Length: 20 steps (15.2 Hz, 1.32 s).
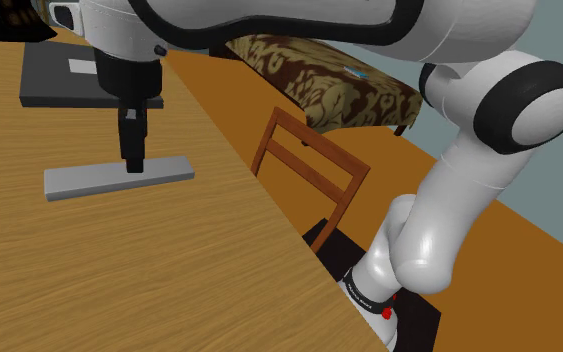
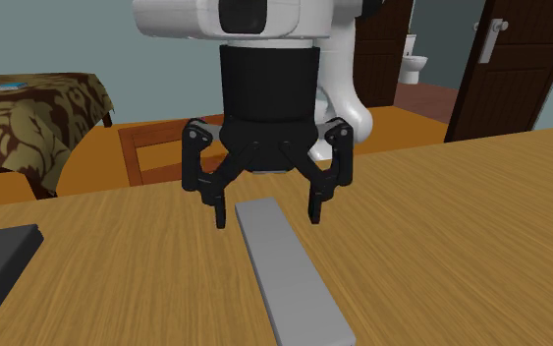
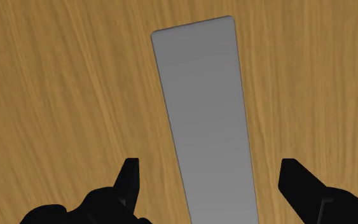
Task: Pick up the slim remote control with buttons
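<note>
The black gripper (image 2: 267, 216) is being held wide open, low over the wooden table (image 2: 441, 226). The middle of the remote (image 2: 289, 275) is being straddled by its fingers, with a gap left on each side. The remote, drawn as a plain grey slab, is lying flat on the table, well apart from a dark flat box (image 1: 64, 75). A wooden chair (image 1: 304, 165) is standing at the table's edge.

Glossy white, rounded arm (image 1: 439, 215) links meet at dark grey joint bands, the elbow joint capped by a pale round disc (image 1: 547, 108). Near the base, a black collar (image 1: 369, 295) carries tiny white lettering and red dots. The all-black pincer (image 2: 267, 218) has 2 hinged fingers with round pivot pins.
</note>
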Motion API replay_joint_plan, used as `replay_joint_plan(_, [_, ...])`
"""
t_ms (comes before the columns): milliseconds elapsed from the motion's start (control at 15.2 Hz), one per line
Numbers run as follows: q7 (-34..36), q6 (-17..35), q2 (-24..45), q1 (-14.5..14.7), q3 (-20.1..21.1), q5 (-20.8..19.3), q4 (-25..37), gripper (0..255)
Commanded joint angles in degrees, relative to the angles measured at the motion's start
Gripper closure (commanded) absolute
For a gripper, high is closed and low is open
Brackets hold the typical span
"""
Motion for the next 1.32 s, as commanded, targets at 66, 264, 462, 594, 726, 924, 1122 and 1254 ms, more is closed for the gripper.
replay_joint_plan(66, [-0.4, 1.6, 0.7, 0.5, 0.5, -0.2, -0.8, 0])
replay_joint_plan(264, [-0.3, 3.9, 0.7, 0.5, 0.5, -0.2, -3.1, 0])
replay_joint_plan(462, [-0.2, 5.8, 0.8, 0.5, 0.5, -0.3, -5.0, 0])
replay_joint_plan(594, [-0.2, 5.8, 0.9, 0.5, 0.5, -0.3, -4.8, 255])
replay_joint_plan(726, [-0.2, 5.8, 0.9, 0.5, 0.5, -0.3, -4.9, 255])
replay_joint_plan(924, [-0.3, 5.8, 0.9, 0.5, 0.5, -0.3, -4.9, 255])
replay_joint_plan(1122, [-0.2, 5.8, 0.9, 0.5, 0.5, -0.3, -4.9, 255])
replay_joint_plan(1254, [-0.3, 5.1, 0.8, 0.5, 0.5, -0.2, -4.2, 255])
